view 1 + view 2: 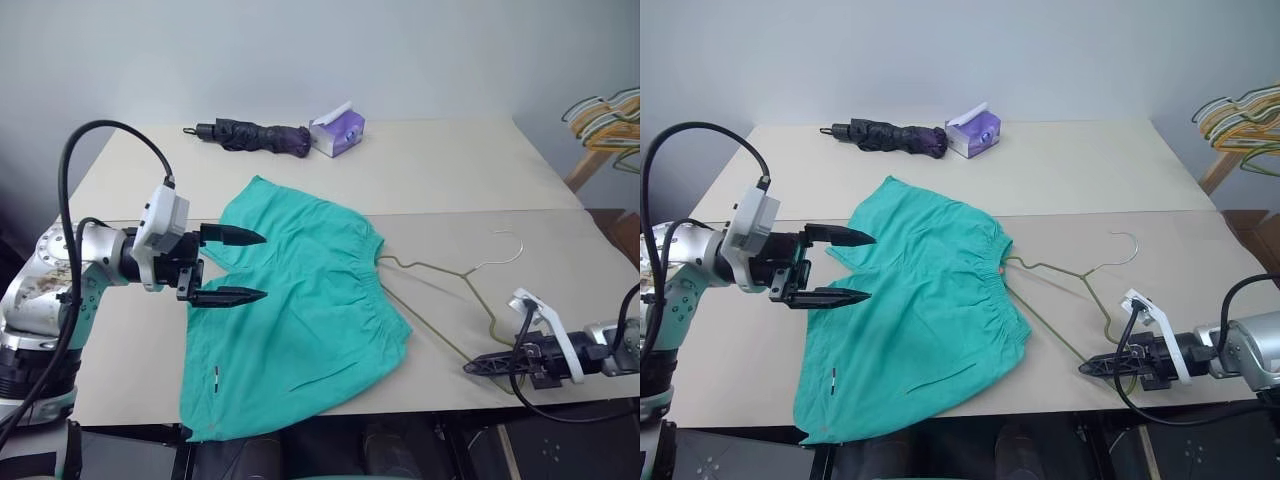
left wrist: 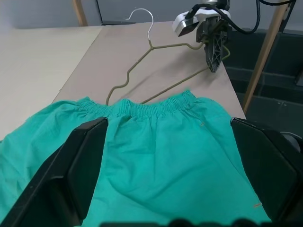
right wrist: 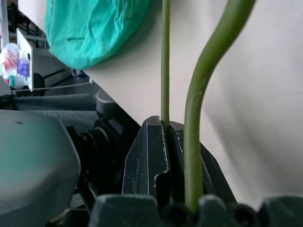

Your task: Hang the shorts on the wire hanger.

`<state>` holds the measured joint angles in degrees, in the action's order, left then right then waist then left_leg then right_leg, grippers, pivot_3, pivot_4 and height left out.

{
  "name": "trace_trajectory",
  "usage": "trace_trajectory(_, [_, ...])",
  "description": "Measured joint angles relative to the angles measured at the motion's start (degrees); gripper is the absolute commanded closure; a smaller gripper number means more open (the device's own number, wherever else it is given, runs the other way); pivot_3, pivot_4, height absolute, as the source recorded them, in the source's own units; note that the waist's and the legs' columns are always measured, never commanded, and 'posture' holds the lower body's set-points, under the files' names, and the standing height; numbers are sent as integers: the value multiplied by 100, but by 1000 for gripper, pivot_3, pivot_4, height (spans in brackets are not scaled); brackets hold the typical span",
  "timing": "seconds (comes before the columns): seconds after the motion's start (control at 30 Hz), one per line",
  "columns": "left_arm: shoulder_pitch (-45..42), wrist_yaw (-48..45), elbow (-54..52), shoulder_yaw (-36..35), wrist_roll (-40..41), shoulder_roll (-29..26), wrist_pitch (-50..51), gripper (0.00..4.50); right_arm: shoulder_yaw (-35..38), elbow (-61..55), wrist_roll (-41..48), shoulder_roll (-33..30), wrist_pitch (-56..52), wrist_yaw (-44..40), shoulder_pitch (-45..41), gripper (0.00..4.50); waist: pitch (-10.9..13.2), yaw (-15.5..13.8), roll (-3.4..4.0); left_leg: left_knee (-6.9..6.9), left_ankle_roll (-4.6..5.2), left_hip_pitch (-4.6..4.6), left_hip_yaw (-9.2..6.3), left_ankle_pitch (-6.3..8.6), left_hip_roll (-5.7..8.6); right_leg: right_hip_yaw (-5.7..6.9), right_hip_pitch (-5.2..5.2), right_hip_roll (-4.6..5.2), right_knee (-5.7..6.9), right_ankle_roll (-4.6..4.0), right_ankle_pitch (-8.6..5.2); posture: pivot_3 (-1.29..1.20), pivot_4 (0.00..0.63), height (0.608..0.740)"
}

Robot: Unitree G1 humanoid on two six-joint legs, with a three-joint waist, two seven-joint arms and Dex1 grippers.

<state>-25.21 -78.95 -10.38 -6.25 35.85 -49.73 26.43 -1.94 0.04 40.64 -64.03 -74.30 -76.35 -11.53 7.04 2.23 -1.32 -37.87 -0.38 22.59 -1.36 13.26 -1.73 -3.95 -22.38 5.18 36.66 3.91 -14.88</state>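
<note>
We see the shorts [image 1: 300,310] spread flat on the table [image 1: 450,180] at the centre of the head view, waistband toward the right. Our left gripper [image 1: 230,266] hovers over their left edge with its fingers spread wide, holding nothing. The hanger [image 1: 440,275] lies right of centre, one end tucked under the waistband, hook toward the upper right. Our right gripper [image 1: 478,366], at lower right, is clamped tight on the hanger's lower wire. An umbrella [image 1: 255,135] and tissue box [image 1: 337,130] sit at the top.
</note>
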Motion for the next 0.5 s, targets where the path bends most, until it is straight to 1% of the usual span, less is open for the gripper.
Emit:
trace_trajectory(0.13, [33,8,0,0,-7,-29,-19,17,-106,63,3,-170,141,-238,55,4500,3,-13,1,0,0,0,0,0,-1,0,0,-1,0,0,0,22,118,740])
trace_trajectory(0.2, [46,10,2,0,-12,-33,-28,17,-248,160,-11,-150,186,-296,-42,4500,6,-7,-4,0,0,-1,1,0,-2,0,0,-1,0,0,0,23,115,740])
trace_trajectory(0.3, [49,15,5,4,-53,-35,-49,17,-591,556,-214,199,285,-255,-606,4500,8,26,-7,0,-1,-7,3,0,-4,0,1,-4,1,0,0,34,107,740])
trace_trajectory(0.4, [50,17,8,5,-100,-36,-130,17,-779,942,-360,504,371,-217,-955,4500,9,-6,-5,3,-1,-4,1,0,-3,0,-1,-4,1,-1,1,49,102,740])
trace_trajectory(0.5, [52,18,9,5,-132,-36,-189,17,-859,1004,-384,556,422,-306,-1087,4500,10,-67,-4,3,-5,6,0,3,-2,1,-5,-1,-3,1,-1,59,100,740])
